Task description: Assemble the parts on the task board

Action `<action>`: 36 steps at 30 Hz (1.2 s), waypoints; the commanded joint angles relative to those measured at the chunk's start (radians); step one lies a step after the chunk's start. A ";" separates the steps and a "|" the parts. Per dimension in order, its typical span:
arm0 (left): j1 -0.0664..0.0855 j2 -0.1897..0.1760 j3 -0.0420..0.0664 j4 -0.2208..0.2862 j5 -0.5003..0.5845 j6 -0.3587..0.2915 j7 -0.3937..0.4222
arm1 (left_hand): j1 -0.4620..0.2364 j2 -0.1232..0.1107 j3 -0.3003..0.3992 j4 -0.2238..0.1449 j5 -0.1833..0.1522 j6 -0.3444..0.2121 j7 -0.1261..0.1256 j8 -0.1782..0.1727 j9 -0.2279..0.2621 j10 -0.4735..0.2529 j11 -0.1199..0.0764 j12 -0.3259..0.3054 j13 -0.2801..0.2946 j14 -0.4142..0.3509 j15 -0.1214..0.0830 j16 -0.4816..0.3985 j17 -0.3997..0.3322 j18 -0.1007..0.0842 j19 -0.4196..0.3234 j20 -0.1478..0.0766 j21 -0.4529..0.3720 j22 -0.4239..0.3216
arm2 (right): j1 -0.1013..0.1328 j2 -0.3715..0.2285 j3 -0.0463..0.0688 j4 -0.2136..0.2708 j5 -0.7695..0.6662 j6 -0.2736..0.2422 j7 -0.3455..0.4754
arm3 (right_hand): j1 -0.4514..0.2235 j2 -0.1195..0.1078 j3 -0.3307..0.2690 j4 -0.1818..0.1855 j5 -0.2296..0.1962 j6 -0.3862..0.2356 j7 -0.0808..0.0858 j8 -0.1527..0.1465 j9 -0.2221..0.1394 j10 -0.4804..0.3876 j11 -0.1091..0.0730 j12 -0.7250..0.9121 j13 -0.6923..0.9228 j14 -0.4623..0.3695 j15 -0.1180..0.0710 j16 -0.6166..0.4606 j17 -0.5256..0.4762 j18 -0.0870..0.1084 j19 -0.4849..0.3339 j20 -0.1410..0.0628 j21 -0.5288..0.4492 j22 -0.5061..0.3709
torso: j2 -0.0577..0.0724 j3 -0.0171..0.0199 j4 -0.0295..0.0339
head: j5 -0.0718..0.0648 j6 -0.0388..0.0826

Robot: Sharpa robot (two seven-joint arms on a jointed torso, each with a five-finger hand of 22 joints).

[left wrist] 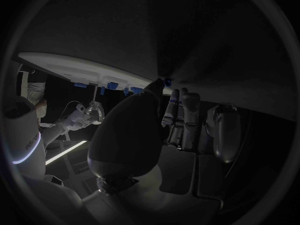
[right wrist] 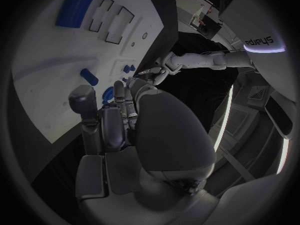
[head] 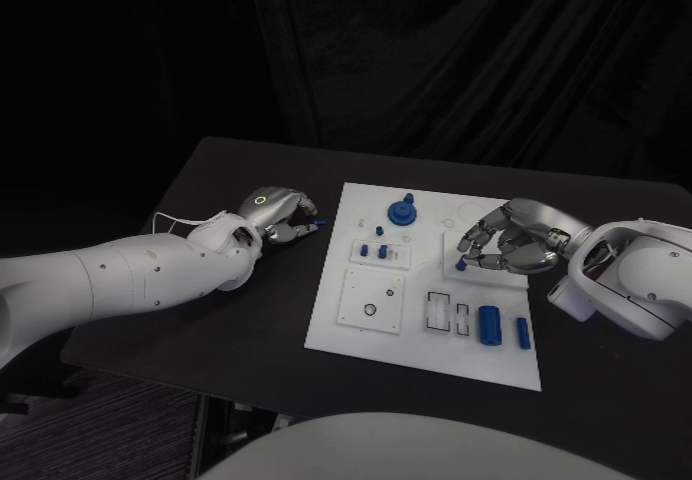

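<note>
The white task board (head: 378, 335) lies in the middle of the table. A blue gear-like knob (head: 402, 211) stands near its far edge, with small blue pegs (head: 382, 251) beside it. A blue cylinder (head: 490, 325) and a blue bar (head: 522, 333) lie at the board's near right. My left hand (head: 281, 215) hovers just off the board's left edge, fingers curled, not yet gripping a tiny blue part (head: 319, 222), also seen at its fingertips (left wrist: 167, 81). My right hand (head: 508, 242) is over the board's right half and is empty, above a small blue peg (head: 460, 265) standing on the board.
The board (right wrist: 56, 70) has rectangular slots (head: 437, 310) and a round hole (head: 371, 310) at its near middle. The black table (head: 216, 330) stretches left of the board. The two hands are about a board's width apart.
</note>
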 commanded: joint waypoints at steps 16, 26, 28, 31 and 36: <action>-0.020 0.035 0.001 -0.037 0.005 0.068 -0.020 | 0.006 0.006 0.022 -0.007 0.006 0.044 -0.020 0.022 0.014 0.033 -0.018 -0.008 -0.013 -0.010 -0.021 -0.006 -0.024 -0.007 -0.002 -0.017 -0.010 0.180 | -0.002 0.001 0.000 -0.001 -0.004 0.008 -0.015 | 0.001 0.006 -0.006 0.001 0.003 0.010 -0.001 -0.002 -0.002 0.005 -0.002 0.004 0.001 -0.001 -0.001 -0.005 -0.001 0.004 -0.007 0.002 -0.007 0.103 | -0.001 0.0010 -0.0002 | 0.000 0.000; -0.025 0.046 0.001 -0.050 0.005 0.072 -0.008 | 0.033 0.012 0.056 -0.026 0.036 0.086 -0.030 0.041 0.029 0.092 -0.029 -0.022 -0.035 -0.004 -0.031 -0.004 -0.037 -0.008 0.004 -0.027 -0.008 0.184 | -0.003 0.001 0.000 -0.002 -0.004 0.007 -0.016 | 0.002 0.006 -0.006 0.001 0.003 0.010 -0.002 -0.002 -0.003 0.005 -0.002 0.004 0.001 -0.002 -0.001 -0.005 -0.002 0.004 -0.008 0.002 -0.009 0.103 | -0.001 0.0007 0.0002 | 0.000 0.000; -0.026 0.045 0.001 -0.049 0.005 0.067 0.002 | 0.034 0.012 0.062 -0.028 0.049 0.093 -0.032 0.044 0.032 0.100 -0.031 -0.027 -0.040 -0.003 -0.032 -0.004 -0.040 -0.008 0.005 -0.029 -0.008 0.185 | -0.003 0.001 0.000 -0.002 -0.004 0.007 -0.016 | 0.003 0.006 -0.006 0.000 0.003 0.011 -0.002 -0.002 -0.003 0.005 -0.003 0.004 0.001 -0.002 -0.001 -0.006 -0.003 0.004 -0.008 0.002 -0.010 0.103 | -0.001 0.0005 0.0003 | 0.000 0.000; -0.027 0.037 0.001 -0.040 0.005 0.040 0.036 | 0.036 0.012 0.070 -0.033 0.065 0.111 -0.038 0.053 0.039 0.118 -0.036 -0.032 -0.047 -0.001 -0.036 -0.002 -0.041 -0.009 0.009 -0.032 -0.005 0.188 | -0.003 0.000 0.000 -0.003 -0.004 0.006 -0.016 | 0.003 0.006 -0.006 0.000 0.003 0.011 -0.002 -0.002 -0.003 0.005 -0.003 0.004 0.001 -0.002 -0.001 -0.006 -0.003 0.004 -0.008 0.002 -0.010 0.103 | 0.000 0.0007 0.0003 | 0.001 0.000; -0.027 0.011 0.001 0.001 0.005 -0.046 0.113 | 0.042 0.011 0.083 -0.046 0.101 0.137 -0.046 0.070 0.055 0.156 -0.045 -0.039 -0.059 0.006 -0.043 0.002 -0.042 -0.011 0.015 -0.039 0.002 0.193 | -0.003 -0.002 0.000 -0.003 -0.004 0.001 -0.015 | 0.003 0.005 -0.006 0.000 0.003 0.011 -0.002 -0.003 -0.004 0.005 -0.003 0.004 0.001 -0.003 -0.001 -0.007 -0.004 0.004 -0.008 0.002 -0.009 0.103 | 0.000 0.0006 0.0000 | 0.000 0.000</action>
